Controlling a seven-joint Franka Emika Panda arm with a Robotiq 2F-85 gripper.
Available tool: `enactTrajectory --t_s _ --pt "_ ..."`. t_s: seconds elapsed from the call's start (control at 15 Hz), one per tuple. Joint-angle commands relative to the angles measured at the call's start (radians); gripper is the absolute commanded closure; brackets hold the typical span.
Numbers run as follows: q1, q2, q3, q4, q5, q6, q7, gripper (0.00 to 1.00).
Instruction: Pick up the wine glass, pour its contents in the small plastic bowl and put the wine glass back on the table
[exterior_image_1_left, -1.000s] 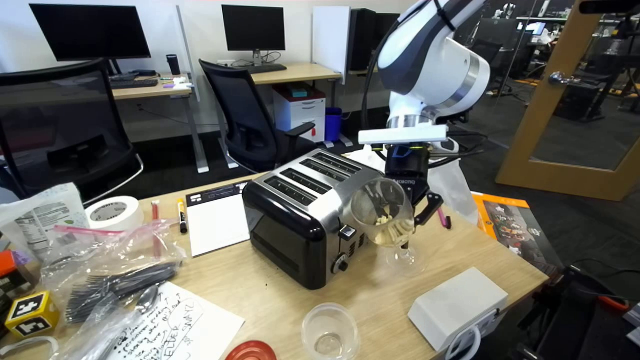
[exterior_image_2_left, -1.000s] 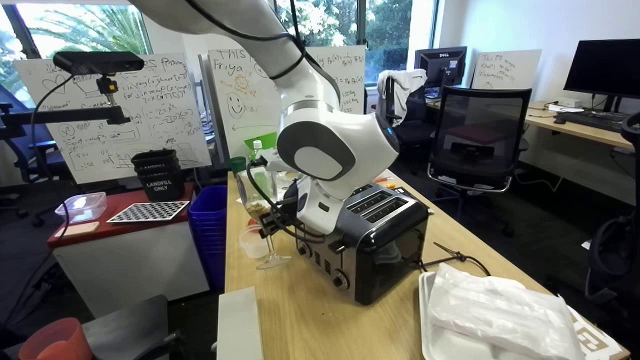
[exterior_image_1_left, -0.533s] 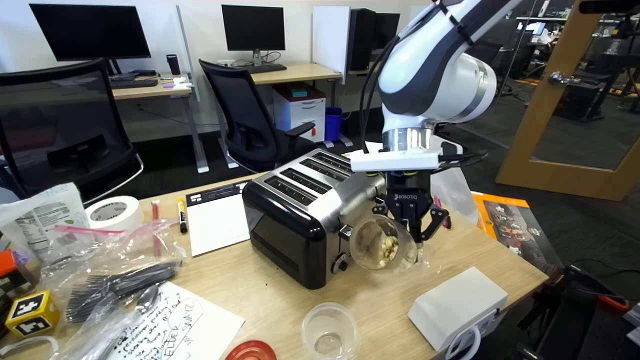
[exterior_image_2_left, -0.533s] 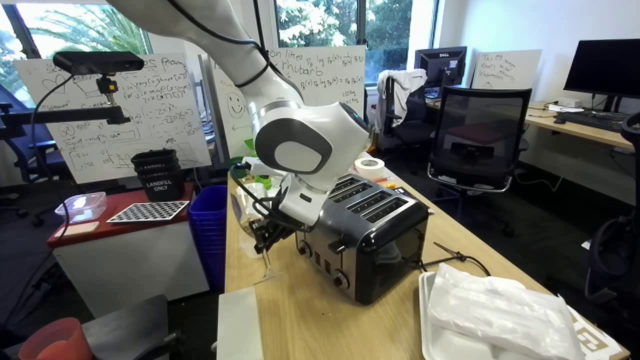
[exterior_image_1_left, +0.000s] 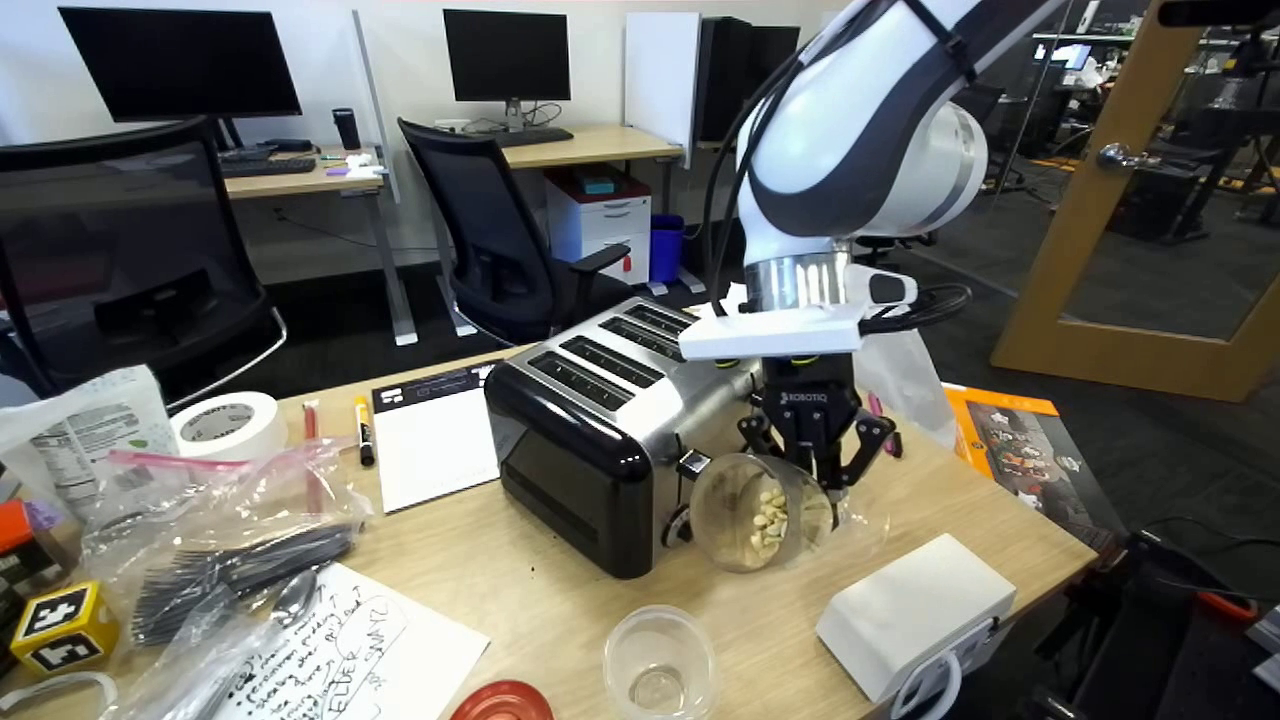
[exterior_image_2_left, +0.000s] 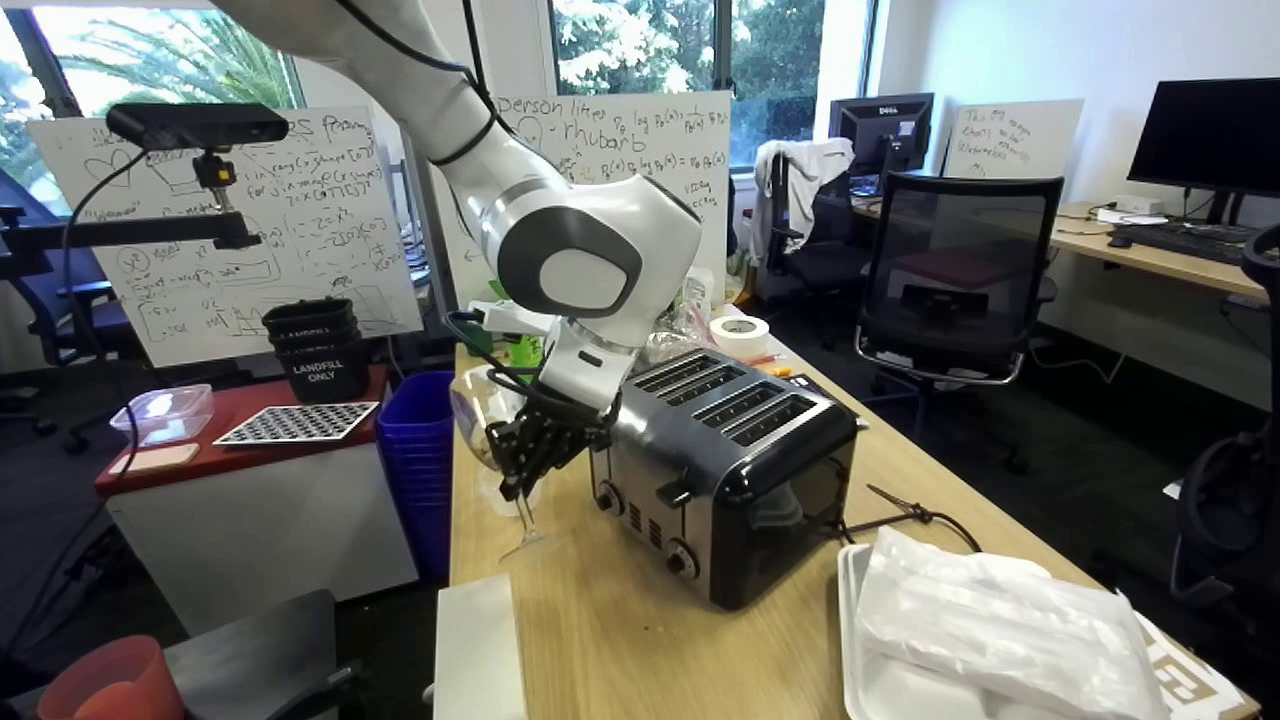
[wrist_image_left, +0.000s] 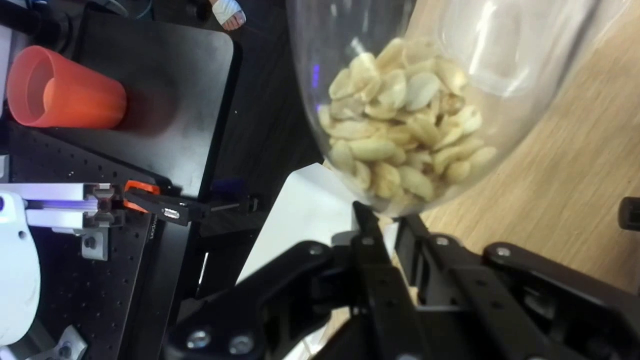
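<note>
Fingers (wrist_image_left: 371, 250): You had them clenched around the upper stem of the wine glass (exterior_image_1_left: 803, 515), just beneath its rounded part.
Wine glass: You held it tilted over the counter (exterior_image_1_left: 560, 630), right of centre in an exterior view, its mouth turned toward the left of the frame and its foot toward the right. Whether the foot touched the counter could not be told.
Kernels (wrist_image_left: 400, 130): Your pale yellow kernels lay heaped inside the tilted glass, large in the upper middle of the wrist view.
Small plastic bowl (exterior_image_1_left: 640, 640): It stood upright on the counter at the bottom middle of the frame, lower and further left than the glass, apart from it.
Toaster (exterior_image_1_left: 610, 430): You had it near the centre of the frame, just beside the glass; whether the two touched could not be told.
White box (exterior_image_1_left: 915, 615): It sat on the counter at the lower right of the frame.
Red disc (exterior_image_1_left: 502, 705): It lay left of the bowl, cut off by the bottom edge.
Clear bag (exterior_image_1_left: 270, 480): It lay at the left of the frame, with a bundle of black plastic forks inside.
Red cup (wrist_image_left: 75, 95): You could see it at the upper left of the wrist view.
</note>
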Motion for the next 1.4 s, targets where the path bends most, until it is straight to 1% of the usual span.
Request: enactTrajectory --t_s 0.0,0.6,0.8,0.87,0.93,1.33 --pt "-0.004 0.010 0.017 0.027 -0.037 -0.004 0.040 0.96" --pt "-0.001 0.042 0.028 0.070 -0.048 -0.008 0.119 0.96" --pt "-0.005 0.059 0.038 0.078 -0.030 0.010 0.110 0.96" --pt "-0.008 0.045 0.037 0.060 -0.032 0.001 0.107 0.96" --pt "-0.007 0.049 0.038 0.062 -0.032 0.001 0.106 0.85" --pt "-0.008 0.050 0.038 0.062 -0.032 0.001 0.106 0.85"
